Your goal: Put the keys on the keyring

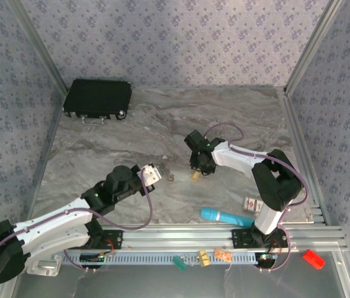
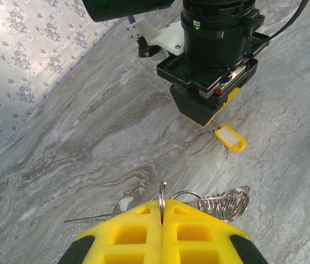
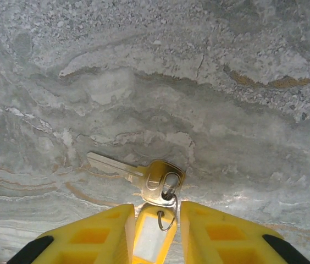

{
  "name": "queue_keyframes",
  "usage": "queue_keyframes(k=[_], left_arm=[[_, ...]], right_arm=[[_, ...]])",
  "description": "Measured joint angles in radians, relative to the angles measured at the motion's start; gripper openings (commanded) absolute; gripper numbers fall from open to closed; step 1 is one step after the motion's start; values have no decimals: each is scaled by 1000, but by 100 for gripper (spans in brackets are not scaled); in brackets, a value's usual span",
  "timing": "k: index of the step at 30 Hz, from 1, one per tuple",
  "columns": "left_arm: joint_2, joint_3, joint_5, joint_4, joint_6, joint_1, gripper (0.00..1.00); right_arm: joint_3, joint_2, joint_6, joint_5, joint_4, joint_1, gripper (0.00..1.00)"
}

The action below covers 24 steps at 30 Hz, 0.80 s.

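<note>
The left gripper (image 2: 162,212) is shut tight on the keyring (image 2: 162,192), which stands up thin between its yellow fingers. A bunch of wire loops (image 2: 223,203) sits just beside it. The key (image 3: 144,176) lies flat near the middle of the table (image 1: 131,136), with a yellow tag (image 3: 149,242) hooked to it. The right gripper (image 3: 156,214) is narrow, with one finger on each side of the tag. I cannot tell if it squeezes. The black case (image 1: 97,98) in the far left corner is closed, so its inside is hidden.
</note>
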Motion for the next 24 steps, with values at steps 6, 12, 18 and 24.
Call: queue_keyframes(k=[6,12,18,24], left_arm=[[0,0,4,0,0,0,0],[0,0,11,0,0,0,0],[0,0,11,-1,0,0,0],[-5,0,12,-6,0,0,0]], right_arm=[[0,0,26,23,-19,11,30],[0,10,39,26,-31,24,25],[0,28,44,22,-30,29,19],[0,43,44,23,-30,29,12]])
